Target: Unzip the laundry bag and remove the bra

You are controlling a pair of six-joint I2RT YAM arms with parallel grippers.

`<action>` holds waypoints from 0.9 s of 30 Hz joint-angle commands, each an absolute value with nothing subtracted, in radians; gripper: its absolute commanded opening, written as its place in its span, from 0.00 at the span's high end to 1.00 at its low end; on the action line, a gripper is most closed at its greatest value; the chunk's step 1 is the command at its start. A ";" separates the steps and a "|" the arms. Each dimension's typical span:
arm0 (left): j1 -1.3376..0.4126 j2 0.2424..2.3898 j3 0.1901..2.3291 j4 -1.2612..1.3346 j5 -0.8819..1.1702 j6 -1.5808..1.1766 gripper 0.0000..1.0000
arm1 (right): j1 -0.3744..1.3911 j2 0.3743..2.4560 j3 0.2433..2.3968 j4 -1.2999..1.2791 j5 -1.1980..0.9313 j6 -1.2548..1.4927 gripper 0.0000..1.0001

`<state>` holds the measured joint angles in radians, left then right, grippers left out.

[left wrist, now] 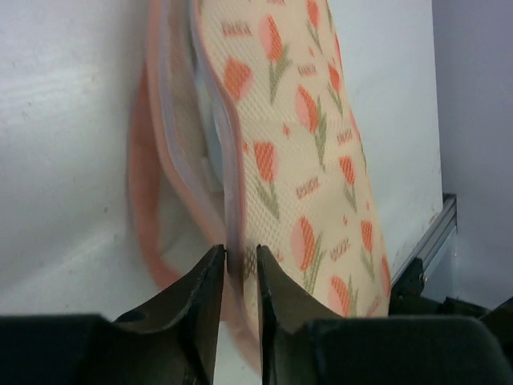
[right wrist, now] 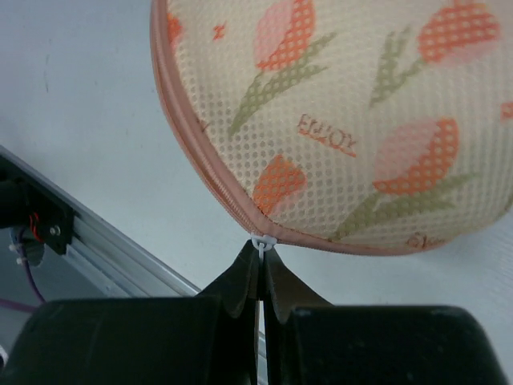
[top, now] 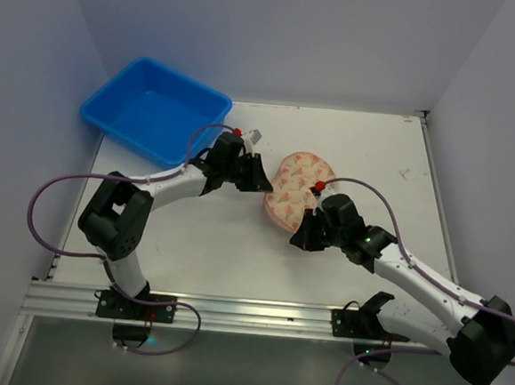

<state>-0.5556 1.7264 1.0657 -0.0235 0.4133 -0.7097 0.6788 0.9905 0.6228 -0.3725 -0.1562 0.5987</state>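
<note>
On the tabletop [top: 217, 252], between left end effector [top: 267, 181] and right end effector [top: 300, 221]: laundry bag [top: 295, 187]. Between the left end effector's tips, the bag's edge; between the right's, the zip pull [right wrist: 263, 241] on the bag's near rim. Beyond and left of the left end effector, plastic tub [top: 154, 109].

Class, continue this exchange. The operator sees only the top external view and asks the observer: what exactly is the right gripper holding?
Observer: The right gripper is shut on the small white zip pull at the laundry bag's edge.
Operator: And the left gripper?
Observer: It is slightly open, with the bag's rim between its fingers.
Operator: Is the bag open there?
Observer: Yes, a gap shows beside the fingers, with pale fabric inside.
</note>
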 commanded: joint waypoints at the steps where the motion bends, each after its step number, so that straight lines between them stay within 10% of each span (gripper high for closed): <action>1: -0.522 1.772 1.167 -0.100 0.379 -0.623 0.72 | 0.733 1.110 0.676 -0.287 -0.235 0.589 1.00; 7: -0.479 1.593 0.976 -0.055 0.322 -0.750 0.17 | 0.816 1.352 0.793 -0.147 -0.227 0.594 1.00; 14: -0.511 1.404 0.727 0.043 0.314 -0.888 0.15 | 0.845 1.506 0.859 -0.069 -0.247 0.598 1.00; 20: -0.571 1.446 0.675 0.163 0.328 -0.954 0.28 | 0.865 1.563 0.874 -0.066 -0.245 0.600 1.00; 23: -0.578 1.500 0.689 0.179 0.324 -0.962 0.48 | 0.867 1.542 0.864 -0.098 -0.229 0.594 1.00; 27: -0.580 1.534 0.683 0.183 0.290 -0.966 0.98 | 0.867 1.467 0.845 -0.192 -0.189 0.569 1.00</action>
